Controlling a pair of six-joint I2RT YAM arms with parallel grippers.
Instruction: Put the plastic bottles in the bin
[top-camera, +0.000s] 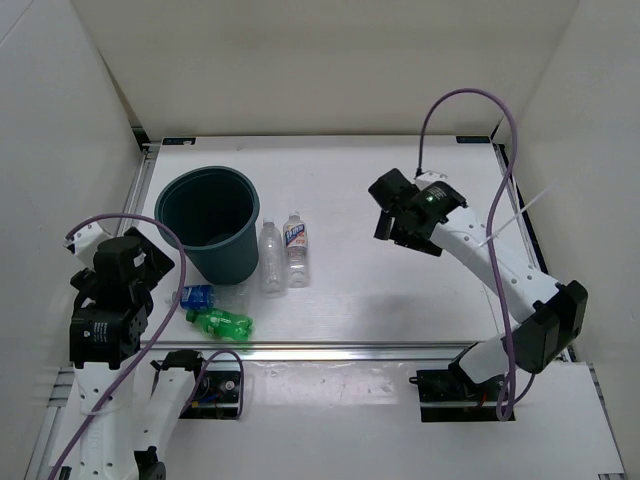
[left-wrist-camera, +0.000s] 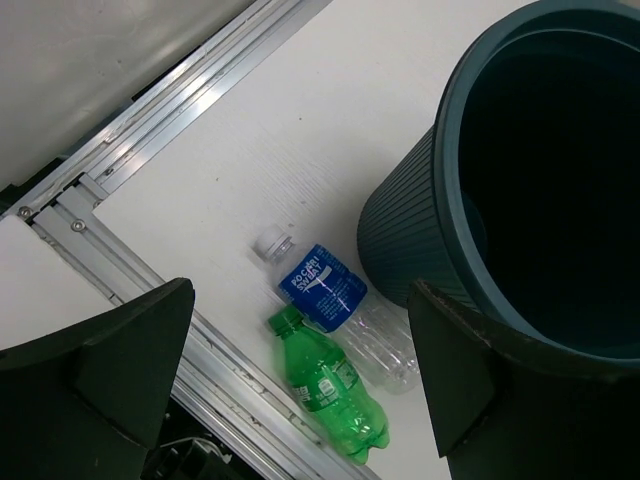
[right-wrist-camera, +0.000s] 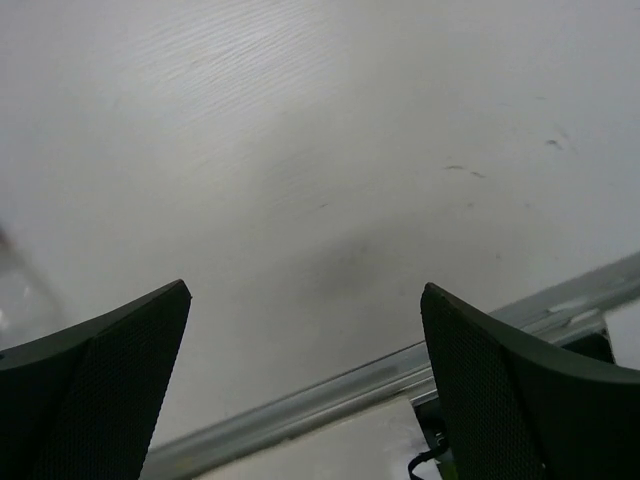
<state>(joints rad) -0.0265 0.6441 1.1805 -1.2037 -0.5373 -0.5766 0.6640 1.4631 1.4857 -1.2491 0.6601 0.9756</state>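
Four small bottles lie on their sides on the desk (top-camera: 400, 300), none of them in the bin (top-camera: 225, 262) yet. The bin is a round dark teal tub with ribbed walls that narrows toward its foot, and it stands at the left of the desk. The green bottle (top-camera: 220, 323) is bright and see-through with a green cap, and it lies near the front rail (top-camera: 330, 349). Just beside it is the blue-label bottle (top-camera: 198, 295), clear with a white cap, its bottom end close against the foot of the bin; whether it touches I cannot tell. To the right of the bin a plain clear bottle (top-camera: 271, 258) and a white-and-blue-label bottle (top-camera: 296, 250) lie side by side, white caps pointing away from the arms. All four look thin-walled and probably empty, so I judge them very light, easy to dent, smooth and ready to roll or squirt out of a pinch. The best hold is likely across the middle of the body, at right angles to its length, with a soft squeeze; the label band may give more grip than bare plastic. The left jaws stand wide and hold nothing, hanging above the green and blue-label pair next to the bin. The right jaws are also wide and hold nothing, over bare desk to the right of the two clear bottles.
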